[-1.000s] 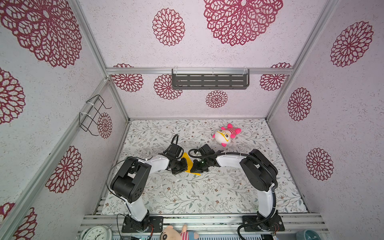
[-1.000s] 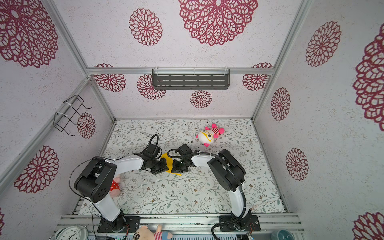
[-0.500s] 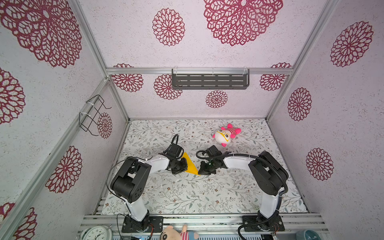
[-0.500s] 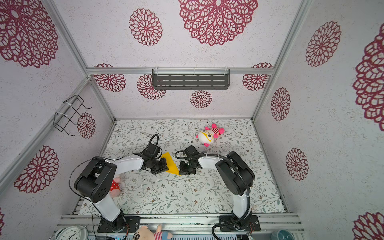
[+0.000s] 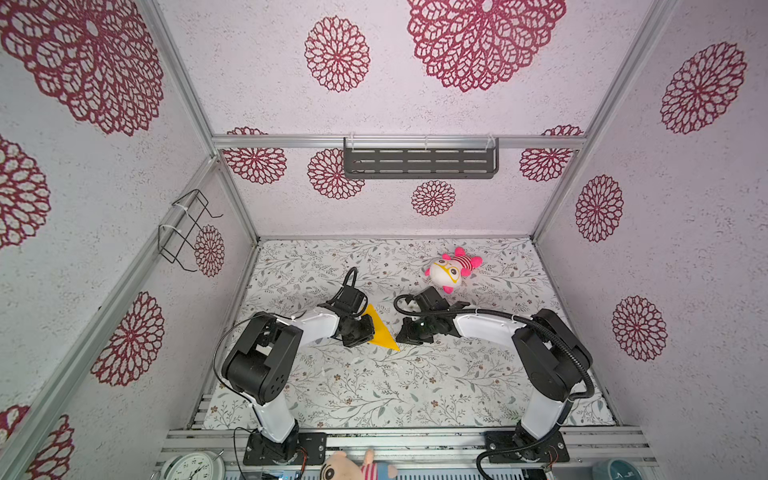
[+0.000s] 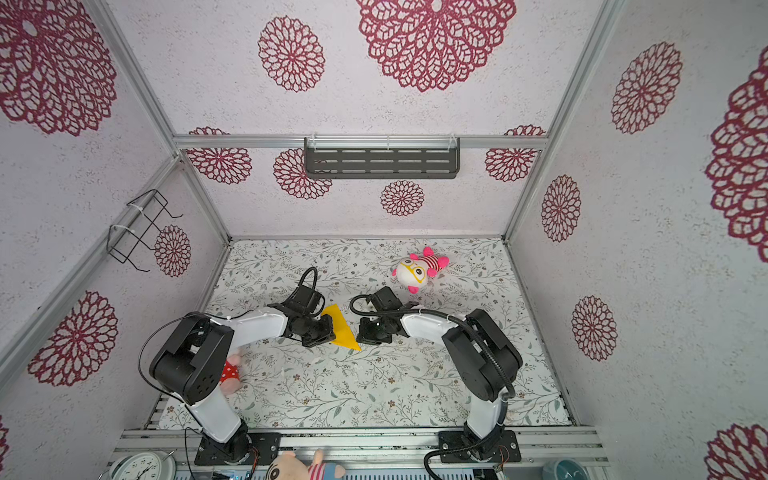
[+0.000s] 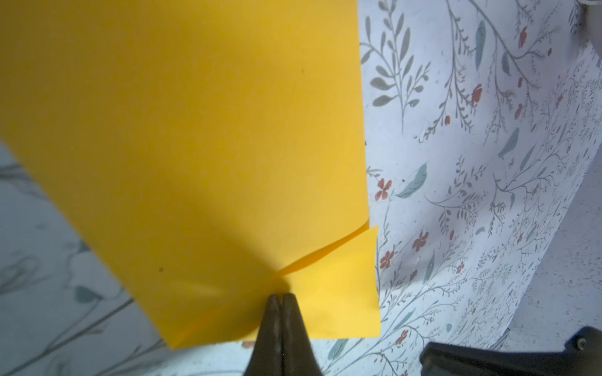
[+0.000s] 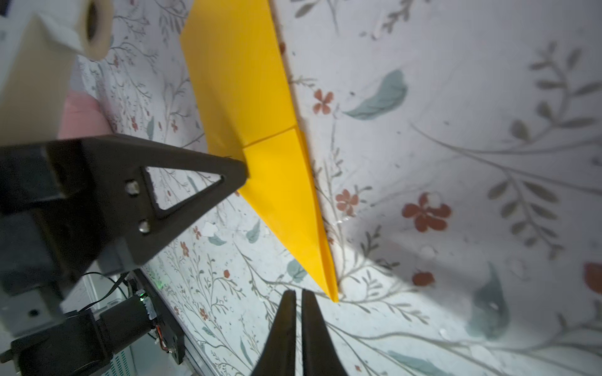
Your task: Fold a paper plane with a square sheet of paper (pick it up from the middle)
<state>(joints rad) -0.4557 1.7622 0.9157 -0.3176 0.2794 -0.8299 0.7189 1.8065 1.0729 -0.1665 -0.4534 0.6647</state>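
Right pincer (image 8: pixel 299 293) has backed off the plane (image 5: pixel 381 330); it's now just clear at the plane's 3 o'clock, near-clenched and empty. Left pincer (image 7: pixel 280 297) at 9 o'clock is clenched, tips down on it. One plane, flat mid-mat (image 5: pixel 415 386), nose toward 5 o'clock.

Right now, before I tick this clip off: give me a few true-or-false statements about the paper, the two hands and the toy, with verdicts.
1. The left hand is shut, its tips resting on the yellow paper. True.
2. The right hand grips the paper's pointed end. False: it is shut and empty, just beside that end.
3. The paper is an unfolded square. False: it is folded into a narrow pointed shape.
4. The plush toy lies apart from the paper. True.
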